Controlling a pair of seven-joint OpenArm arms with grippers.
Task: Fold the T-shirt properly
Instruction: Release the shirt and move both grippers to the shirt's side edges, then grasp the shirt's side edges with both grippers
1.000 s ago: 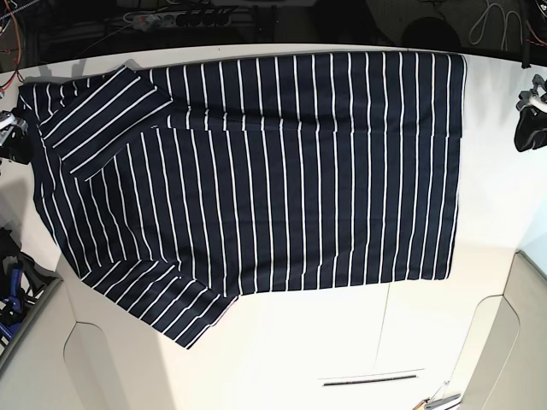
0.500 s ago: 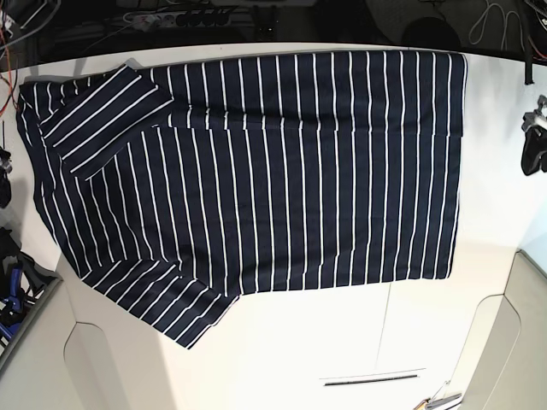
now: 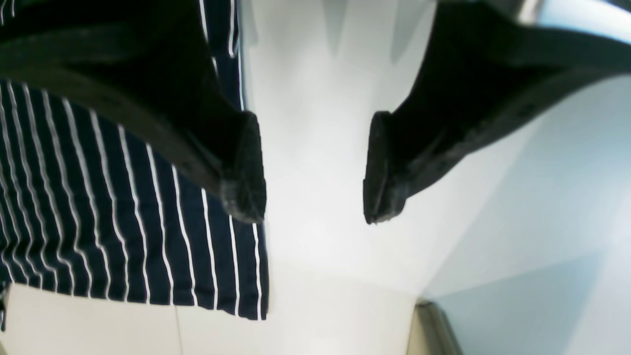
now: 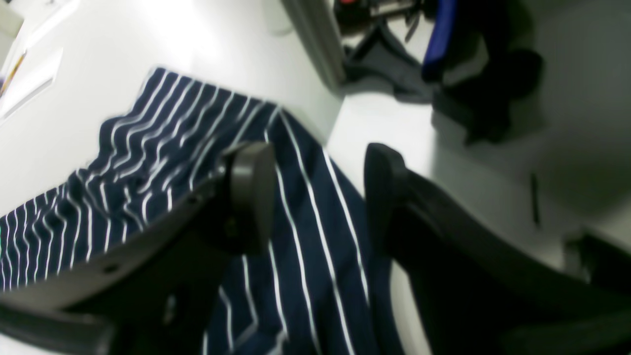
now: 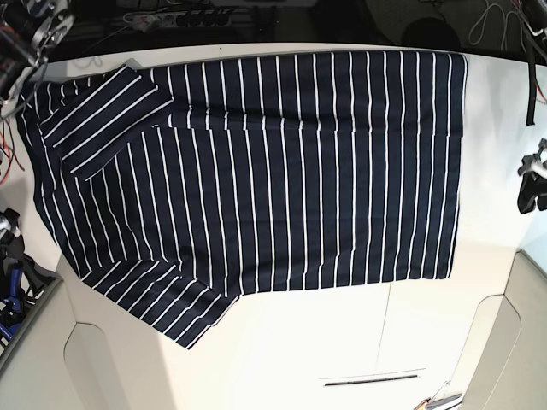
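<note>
The T-shirt (image 5: 256, 171) is lying spread across the far half of the white surface (image 5: 342, 350), its top edge running along the far edge and already turned over into a narrow band, one sleeve folded in near the far left corner and the other sleeve poking out toward the near left. That flat spread is making sense: the cloth needs to be smooth before any bigger fold goes over it. The left claw (image 3: 315, 167) is hanging with its jaws parted and nothing between them, sitting just off the shirt's hem edge over bare surface; in the base view it is showing at the right edge (image 5: 532, 192), beside the shirt and not touching it. The right claw (image 4: 318, 197) is also gaping, empty, hovering above the striped cloth close to the surface's left edge; its wrist view is blurred, so I cannot tell whether a finger is brushing the fabric. In the base view that claw itself is not clearly showing. To my eye both arms are lining up at opposite sides of the shirt, likely to pinch matching edges and carry them over together, so the fold is landing square. Only the opening folds look done.
</note>
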